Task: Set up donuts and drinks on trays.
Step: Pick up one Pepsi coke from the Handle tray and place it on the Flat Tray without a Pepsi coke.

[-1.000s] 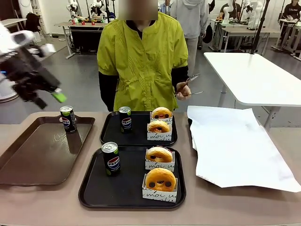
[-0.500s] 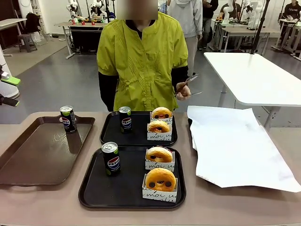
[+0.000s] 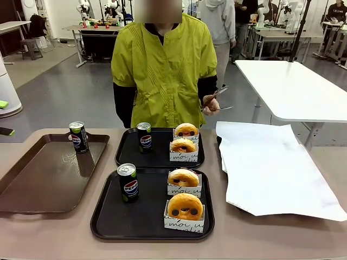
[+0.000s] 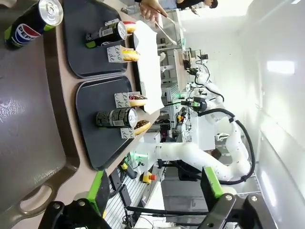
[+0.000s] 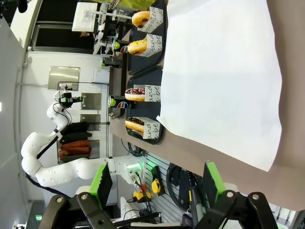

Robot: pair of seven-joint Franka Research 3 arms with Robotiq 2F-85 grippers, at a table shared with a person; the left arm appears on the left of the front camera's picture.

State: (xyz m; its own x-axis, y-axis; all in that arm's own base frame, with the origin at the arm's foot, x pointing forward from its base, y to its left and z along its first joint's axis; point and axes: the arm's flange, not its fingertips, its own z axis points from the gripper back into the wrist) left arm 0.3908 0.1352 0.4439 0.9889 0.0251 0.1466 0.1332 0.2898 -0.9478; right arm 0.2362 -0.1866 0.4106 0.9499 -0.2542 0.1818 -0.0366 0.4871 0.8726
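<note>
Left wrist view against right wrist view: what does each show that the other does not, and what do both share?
Left wrist alone: the brown tray with a Pepsi can on it, a close view of the left end effector open and empty, and the person's hand with tongs. Right wrist alone: a close view of the right end effector open and empty, and most of the white paper sheet. Both: the two black trays, a can on each, and the sleeved donuts.
</note>
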